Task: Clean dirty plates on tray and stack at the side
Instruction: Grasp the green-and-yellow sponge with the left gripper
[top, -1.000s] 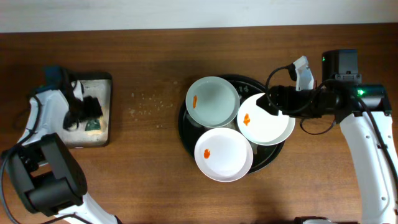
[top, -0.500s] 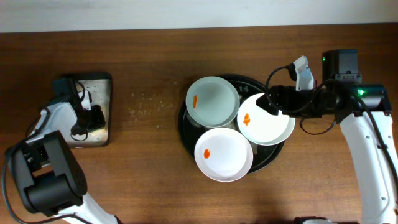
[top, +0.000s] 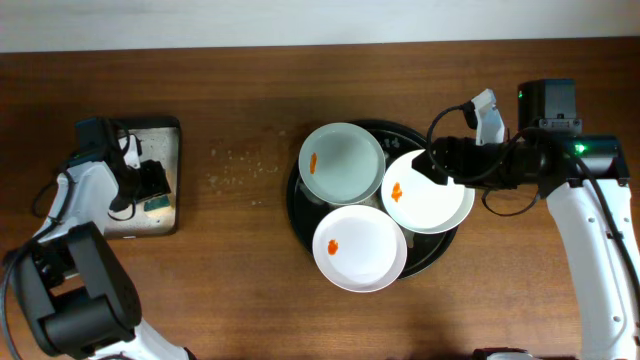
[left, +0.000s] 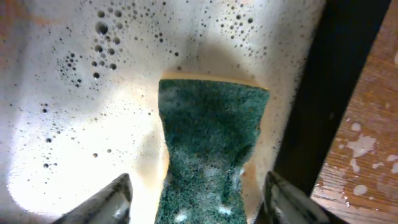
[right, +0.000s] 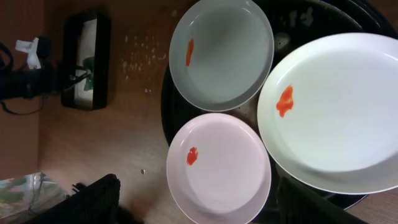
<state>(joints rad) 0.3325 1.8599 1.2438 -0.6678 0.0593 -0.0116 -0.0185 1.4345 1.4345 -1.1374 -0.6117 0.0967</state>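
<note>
Three white plates with orange smears lie on the round black tray (top: 296, 205): a back plate (top: 342, 162), a right plate (top: 428, 192) and a front plate (top: 360, 247). My right gripper (top: 432, 168) hovers open over the right plate's back edge. In the right wrist view its fingers are high above the plates, touching nothing. My left gripper (left: 199, 202) is open down in the soapy rectangular tray (top: 150, 135). A green sponge (left: 208, 168) lies between its fingers (left: 118, 199), with a gap on each side.
White foam with dark bubbles covers the rectangular tray's floor (left: 74, 93), and its black wall (left: 323, 93) runs close by the right finger. Small white specks (top: 235, 170) dot the wooden table between the two trays.
My left gripper shifted slightly over the rectangular tray and narrowed its jaws around the sponge. The right arm and the plates have not moved.
</note>
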